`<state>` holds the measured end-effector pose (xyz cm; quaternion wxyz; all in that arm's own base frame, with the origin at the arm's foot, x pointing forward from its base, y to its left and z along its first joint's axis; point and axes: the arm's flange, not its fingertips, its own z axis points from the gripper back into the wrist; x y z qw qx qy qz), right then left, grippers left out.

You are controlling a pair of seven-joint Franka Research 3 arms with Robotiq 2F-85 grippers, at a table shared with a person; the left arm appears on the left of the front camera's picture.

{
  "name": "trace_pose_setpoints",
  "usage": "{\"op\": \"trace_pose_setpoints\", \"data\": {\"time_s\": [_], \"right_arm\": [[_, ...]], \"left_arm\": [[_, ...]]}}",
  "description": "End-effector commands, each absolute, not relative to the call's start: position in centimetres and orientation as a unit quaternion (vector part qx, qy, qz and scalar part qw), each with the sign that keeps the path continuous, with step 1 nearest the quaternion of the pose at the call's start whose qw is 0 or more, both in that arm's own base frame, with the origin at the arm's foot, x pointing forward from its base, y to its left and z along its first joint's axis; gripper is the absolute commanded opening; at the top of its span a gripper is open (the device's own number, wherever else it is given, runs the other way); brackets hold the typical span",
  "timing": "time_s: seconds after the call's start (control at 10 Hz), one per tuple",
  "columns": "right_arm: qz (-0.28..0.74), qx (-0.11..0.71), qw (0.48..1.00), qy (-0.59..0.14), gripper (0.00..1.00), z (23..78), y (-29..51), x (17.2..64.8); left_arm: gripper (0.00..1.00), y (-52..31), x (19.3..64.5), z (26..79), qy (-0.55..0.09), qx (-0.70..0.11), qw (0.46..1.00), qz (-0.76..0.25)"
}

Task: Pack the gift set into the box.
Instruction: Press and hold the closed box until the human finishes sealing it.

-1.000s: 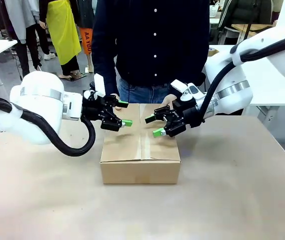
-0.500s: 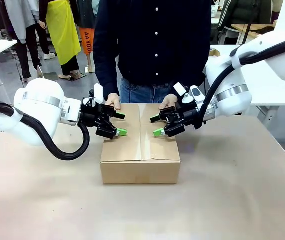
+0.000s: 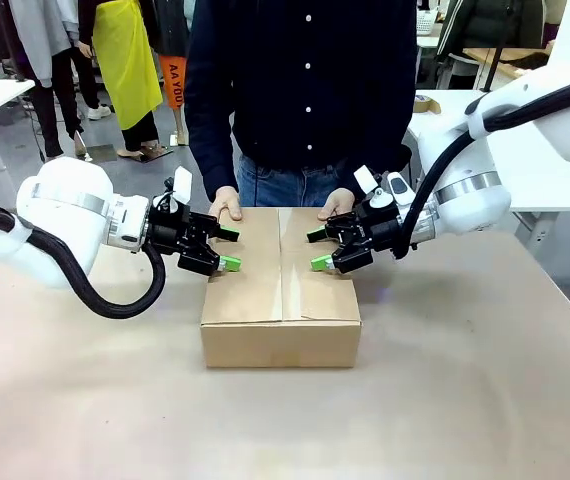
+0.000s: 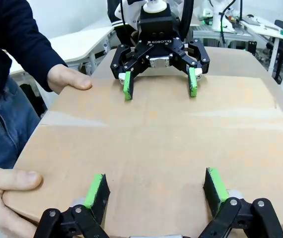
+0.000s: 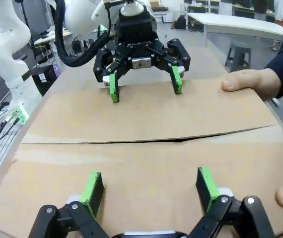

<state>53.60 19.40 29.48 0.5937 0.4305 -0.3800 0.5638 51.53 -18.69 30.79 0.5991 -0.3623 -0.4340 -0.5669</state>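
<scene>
— Carton of plain brown corrugated cardboard (image 3: 280, 285) at mid-table, all four flaps folded flat over the top. Contents?

— Gift set presumably inside, under those flaps; a judgement, nothing more. Final pressing or sealing of the lid likely the step in hand, with the task close to done.

— Grippers?

— Left black two-finger gripper with green pads (image 3: 228, 248) low over the carton's left edge, jaws spread wide, holding nothing. Right gripper of the same make (image 3: 316, 250) over the right flap, equally wide and empty. Pointed at each other across the lid, well apart. Impossible to tell whether touching the cardboard.

— And the person?

— Person's hand at picture left (image 3: 227, 204) and person's hand at picture right (image 3: 337, 204) resting on the far edge, one per flap, apparently steadying the carton on the pale beige table (image 3: 465, 380).

— Best way through the step?

— Press both flaps together, evenly, close to the centre seam. Keep well off the fingers at the far edge. Push straight down, never sideways.

— Differences between views?

— Front view: whole carton, both white arms, seam seemingly flush under a pale strip. Right wrist view: thin dark gap (image 5: 181, 140) along that seam. Left wrist view: thumb curled over a lid corner, visible from the front too.
</scene>
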Motion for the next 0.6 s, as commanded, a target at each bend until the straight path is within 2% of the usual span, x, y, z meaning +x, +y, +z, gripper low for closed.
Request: {"op": "trace_pose_setpoints", "data": {"time_s": [0.0, 0.5], "right_arm": [[0.564, 0.430, 0.594, -0.380, 1.00, 29.53, 19.48, 53.63], [0.564, 0.430, 0.594, -0.380, 1.00, 29.53, 19.48, 53.63]], "left_arm": [[1.00, -18.81, 51.52, 30.78, -0.438, -0.358, 0.598, -0.567], [1.00, -18.81, 51.52, 30.78, -0.438, -0.358, 0.598, -0.567]]}}
